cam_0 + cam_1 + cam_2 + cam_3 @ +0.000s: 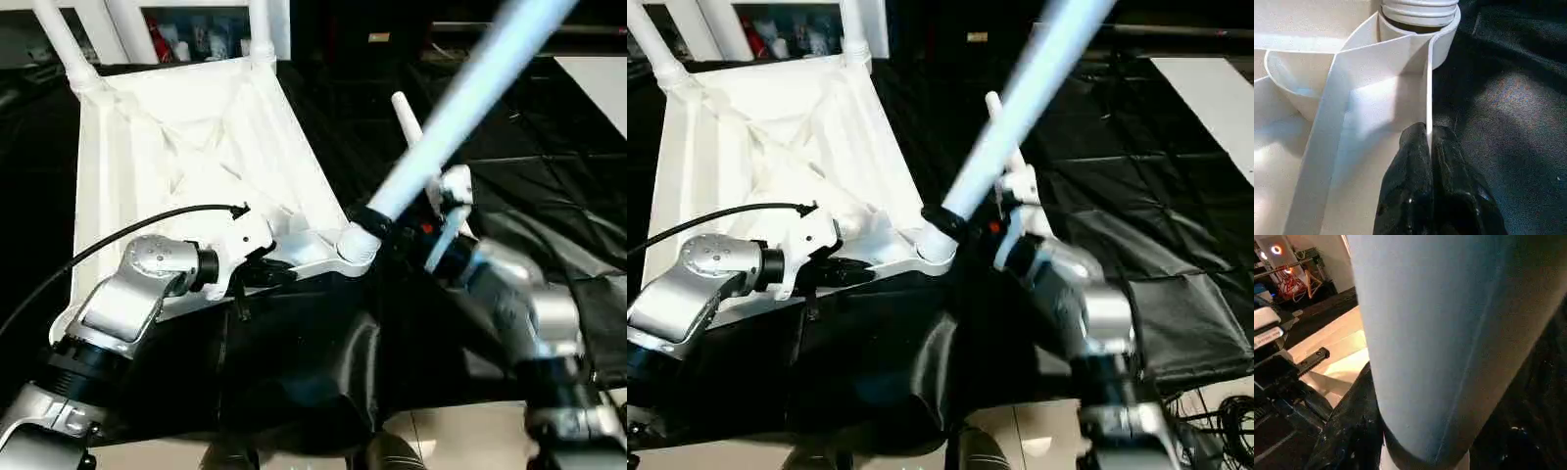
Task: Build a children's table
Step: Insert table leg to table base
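White plastic tabletop [186, 137] upside down on black cloth [1136, 186], ribs showing, left gripper [1427, 147] pinching its edge, right gripper [431, 211] grasping slanted leg [460, 108] at corner socket [358, 243].

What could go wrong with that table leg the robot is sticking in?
The leg leans sideways at the corner socket, so it might jam or pop out instead of seating straight. The left tool pinches only a thin tabletop rim, so the tabletop could slip if the leg gets pushed hard.

White ribbed tabletop [186, 147], pale bluish-white leg [460, 108], black cloth [549, 166], black left pincer [1427, 147].
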